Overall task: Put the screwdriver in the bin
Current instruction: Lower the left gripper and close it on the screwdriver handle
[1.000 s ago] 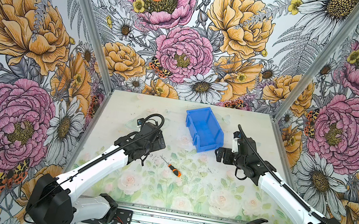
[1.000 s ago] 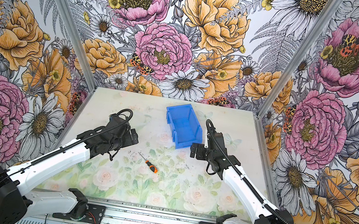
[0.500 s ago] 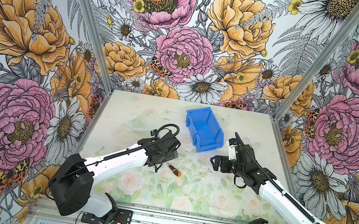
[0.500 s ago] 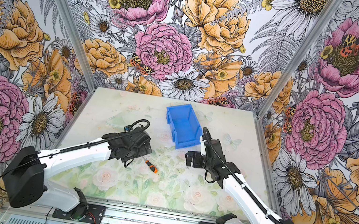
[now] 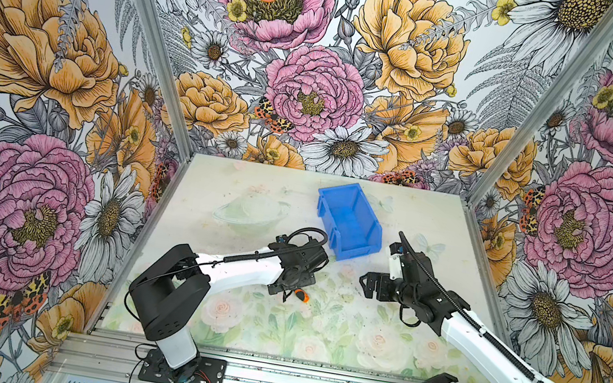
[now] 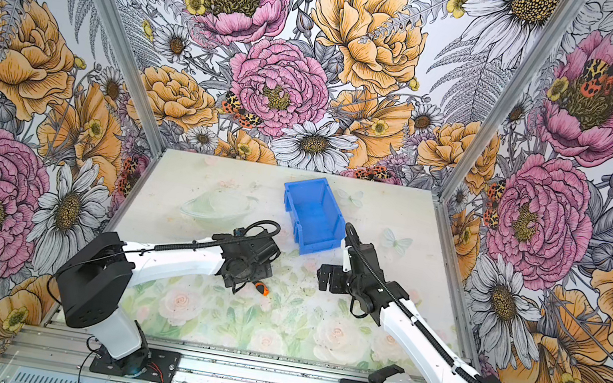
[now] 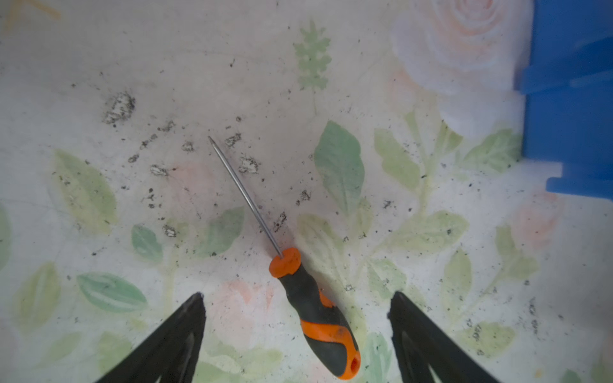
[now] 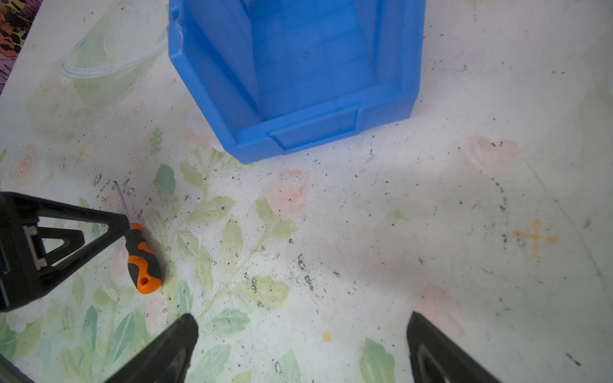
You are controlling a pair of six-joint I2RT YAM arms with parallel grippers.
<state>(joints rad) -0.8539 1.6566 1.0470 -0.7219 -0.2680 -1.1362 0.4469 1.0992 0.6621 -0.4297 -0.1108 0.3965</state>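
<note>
The screwdriver (image 5: 302, 295) (image 6: 262, 288), with an orange-and-black handle and a thin shaft, lies flat on the table in front of the bin. My left gripper (image 7: 297, 294) (image 5: 287, 292) is lowered over it and open. Its two black fingers stand on either side of the handle (image 7: 315, 315), with a gap on each side. One left finger (image 8: 109, 222) sits by the handle's collar next to the screwdriver (image 8: 142, 262). The blue bin (image 5: 350, 221) (image 6: 313, 215) (image 8: 298, 76) stands empty behind. My right gripper (image 5: 366, 287) (image 8: 302, 316) hovers open and empty to the right.
A faint clear bowl shape (image 5: 250, 212) shows on the table left of the bin. Flowered walls close in the left, back and right sides. A metal rail (image 5: 265, 379) with both arm bases runs along the front edge.
My left arm has swung right and down from beside the screwdriver until its fingers straddle the handle. The right gripper has drifted slightly toward the front edge. The screwdriver and bin have not moved.
</note>
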